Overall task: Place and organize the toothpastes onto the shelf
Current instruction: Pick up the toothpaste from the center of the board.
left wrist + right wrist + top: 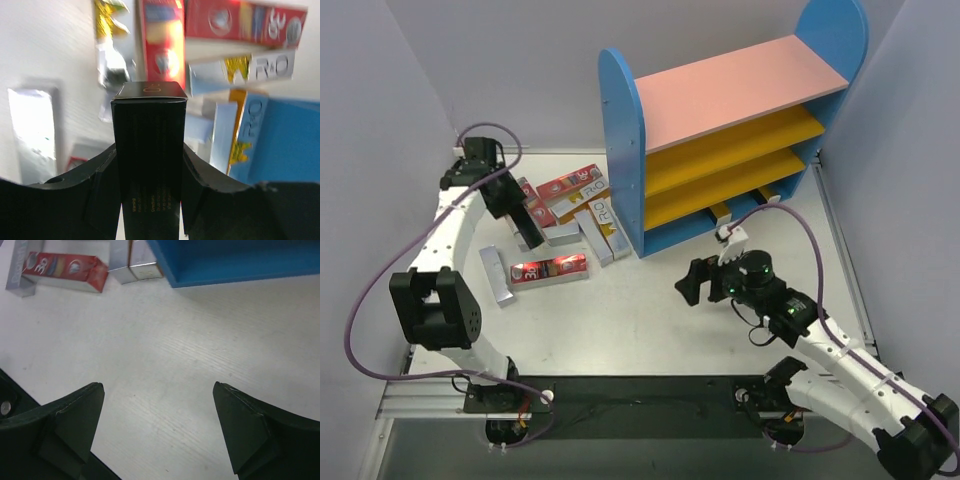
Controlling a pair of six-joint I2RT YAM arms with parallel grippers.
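Note:
My left gripper [516, 206] is shut on a black toothpaste box [149, 150] and holds it above the pile of toothpastes [565, 215] left of the shelf [720, 130]. The pile holds red boxes [245, 22] and silver boxes [245, 70]. A red box [550, 270] and a silver box [497, 273] lie apart in front of it. Two boxes [720, 210] lie on the shelf's bottom level. My right gripper [705, 285] is open and empty over bare table in front of the shelf; its wrist view shows the shelf's blue base [235, 260] and the red box [65, 269].
White walls close in the table on the left, back and right. The shelf's blue side panel [285, 140] stands close to the right of the pile. A black mat [640, 395] lies between the arm bases at the near edge.

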